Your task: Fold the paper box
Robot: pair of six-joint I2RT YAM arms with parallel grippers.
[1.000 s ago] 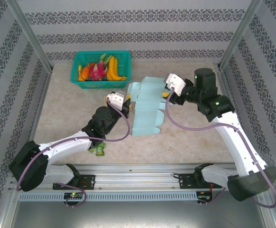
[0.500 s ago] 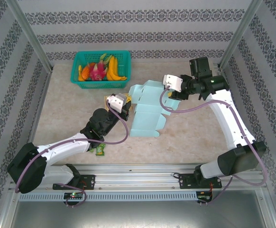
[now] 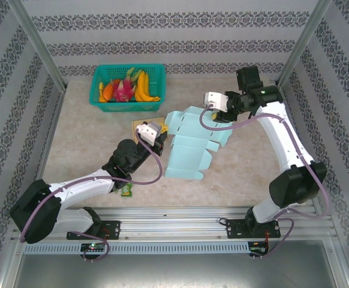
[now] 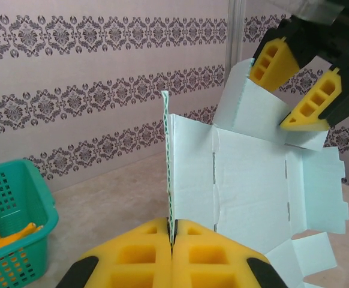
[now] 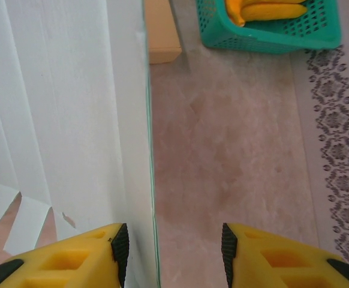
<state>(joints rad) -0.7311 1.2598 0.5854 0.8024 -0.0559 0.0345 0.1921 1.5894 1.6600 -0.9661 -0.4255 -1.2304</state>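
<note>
While most of it is held up above the beige surface (image 3: 246, 174), the paper box (image 3: 186, 150) is a pale blue-green card blank, not yet folded into shape. It is scored with creases and perforated lines and cut into tabbed flaps along its edges. It hangs over mid-surface between the two arms, near a green basket (image 3: 98, 90) of fruit. The left fingers (image 4: 171, 240) are clenched on the blank's near side panel, which stands upright. Their yellow pads are pressed together with the thin card edge pinched between them. The right fingers (image 4: 272, 101) stand parted astride the raised far flap, one pad on each side. One pad seems to lie against the sheet, though the right wrist view leaves that contact unclear, and the other pad stands clear of it.
</note>
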